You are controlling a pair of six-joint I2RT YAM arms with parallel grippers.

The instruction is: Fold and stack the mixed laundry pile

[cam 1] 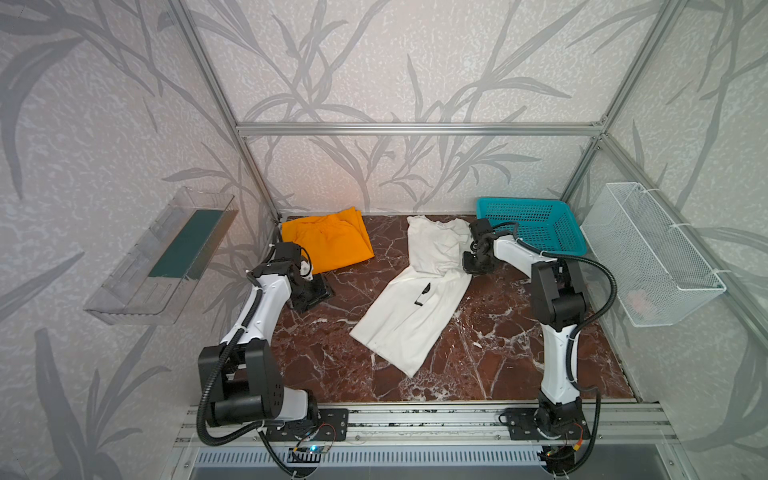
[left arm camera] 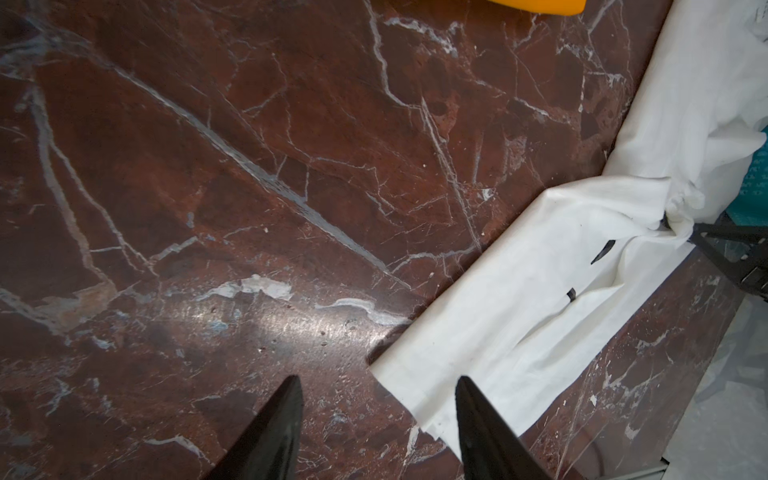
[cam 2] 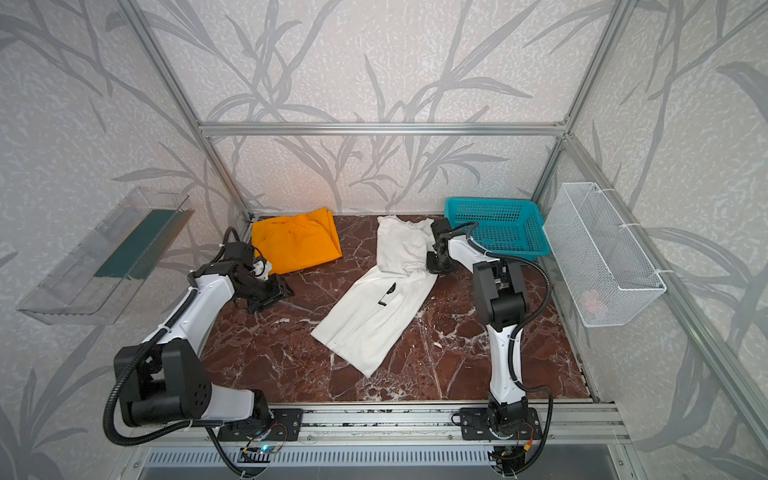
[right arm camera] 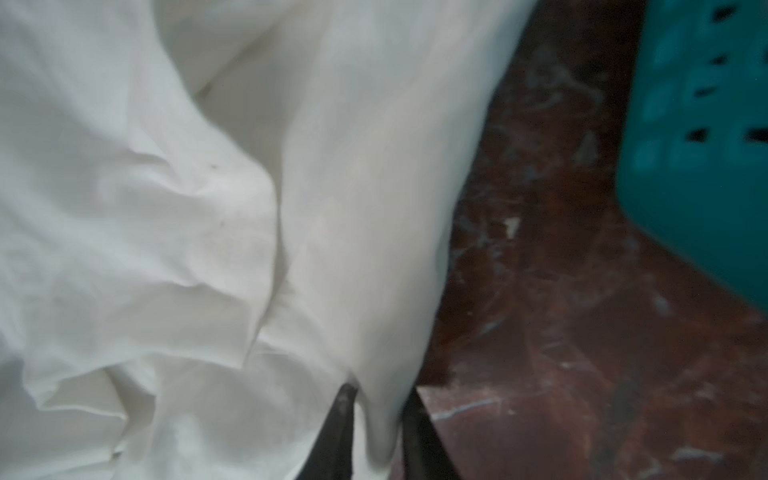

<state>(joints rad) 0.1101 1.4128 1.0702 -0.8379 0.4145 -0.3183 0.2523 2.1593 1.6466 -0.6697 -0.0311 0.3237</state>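
- White shirt (cam 1: 415, 307) lies stretched in a long, narrow strip across the middle of the red marble tabletop (cam 1: 498, 353). It runs slantwise from the back, just beside the teal basket (cam 1: 536, 224), down toward the front; both top views show it so (cam 2: 374, 316).
- Its far end is rumpled and bunched, its near end flat, and a small black mark (cam 1: 423, 294) shows at a crease about halfway along.
- Orange trousers (cam 1: 328, 241) sit folded flat at the back left corner of the tabletop, well apart from the shirt and not touching it.
- Right gripper (cam 1: 469, 266) is at the shirt's edge nearest the basket. In the right wrist view its fingers (right arm camera: 338, 428) stand close together with a fold of the white cloth (right arm camera: 166, 208) pinched between them, and the gripper (right arm camera: 380, 388) holds it low over the marble.
- Left gripper (cam 1: 313, 293) hangs above bare marble just in front of the trousers. In the left wrist view its fingers (left arm camera: 278, 424) are spread apart with nothing between them, and the shirt's near end (left arm camera: 519, 291) lies just beside one tip without touching it.
- Teal basket stands at the back right of the tabletop; no cloth shows in it.
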